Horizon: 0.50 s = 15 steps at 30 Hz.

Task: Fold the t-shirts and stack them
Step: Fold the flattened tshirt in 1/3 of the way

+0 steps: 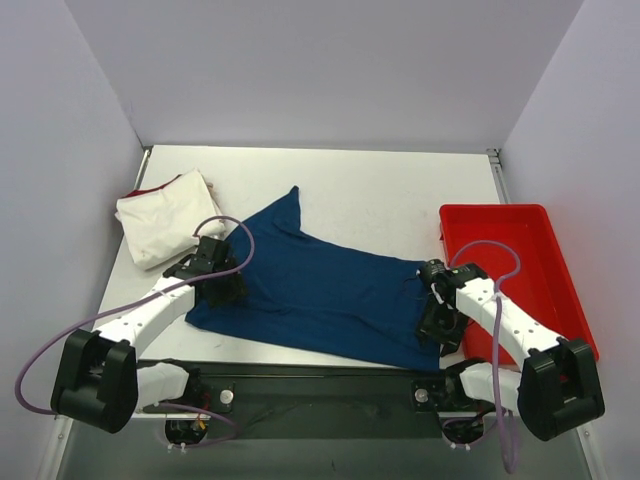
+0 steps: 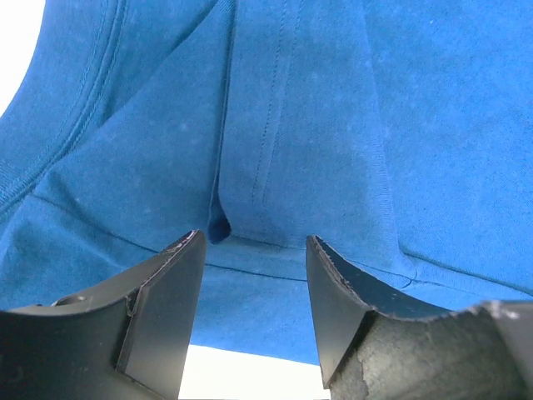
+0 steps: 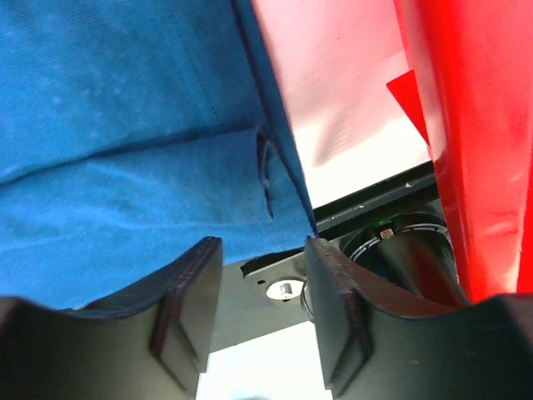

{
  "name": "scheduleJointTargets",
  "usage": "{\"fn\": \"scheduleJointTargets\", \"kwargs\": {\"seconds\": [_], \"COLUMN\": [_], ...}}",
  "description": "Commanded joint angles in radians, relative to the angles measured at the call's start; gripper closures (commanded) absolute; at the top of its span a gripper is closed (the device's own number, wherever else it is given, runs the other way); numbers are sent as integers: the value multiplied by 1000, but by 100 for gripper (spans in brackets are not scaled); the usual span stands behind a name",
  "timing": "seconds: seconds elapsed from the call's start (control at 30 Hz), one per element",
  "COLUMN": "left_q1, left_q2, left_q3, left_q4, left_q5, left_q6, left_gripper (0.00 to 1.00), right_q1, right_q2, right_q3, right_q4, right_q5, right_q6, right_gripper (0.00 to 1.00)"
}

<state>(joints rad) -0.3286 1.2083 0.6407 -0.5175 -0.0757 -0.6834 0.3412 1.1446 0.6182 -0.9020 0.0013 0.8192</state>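
Left arm (image 1: 150,310) and right arm (image 1: 505,320) reach low, left fingers (image 2: 158,308) and right fingers (image 3: 187,308) parted.

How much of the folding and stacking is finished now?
Looks done: the cream-white shirt lies folded at the far left. In hand: the left tool and right tool, both open, sit at side edges of the blue shirt. Left: folding it and stacking.

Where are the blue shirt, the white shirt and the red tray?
blue shirt (image 1: 320,290), top view, middle of the cloth.
white shirt (image 1: 165,222), top view, middle of the bundle.
red tray (image 1: 545,250), top view, bare floor.
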Motion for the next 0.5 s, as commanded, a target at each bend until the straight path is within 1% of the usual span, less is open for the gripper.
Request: {"fn": "scheduleJointTargets", "kwargs": {"seconds": [0.0, 0.27, 0.47], "left_q1": [-4, -4, 0], "left_q2": [5, 28, 40], "left_q3": [54, 68, 85], "left_q4": [39, 47, 48], "left_q5": [-6, 11, 11], "left_q6": [25, 35, 45], "left_gripper": [38, 38, 38], "right_q1": [-5, -5, -7], "right_q2": [36, 90, 121], "right_q3": [-23, -43, -38], "right_q4": [-8, 78, 110], "right_q5": [40, 34, 60], "right_q6": [31, 32, 29], "right_gripper": [57, 64, 76]}}
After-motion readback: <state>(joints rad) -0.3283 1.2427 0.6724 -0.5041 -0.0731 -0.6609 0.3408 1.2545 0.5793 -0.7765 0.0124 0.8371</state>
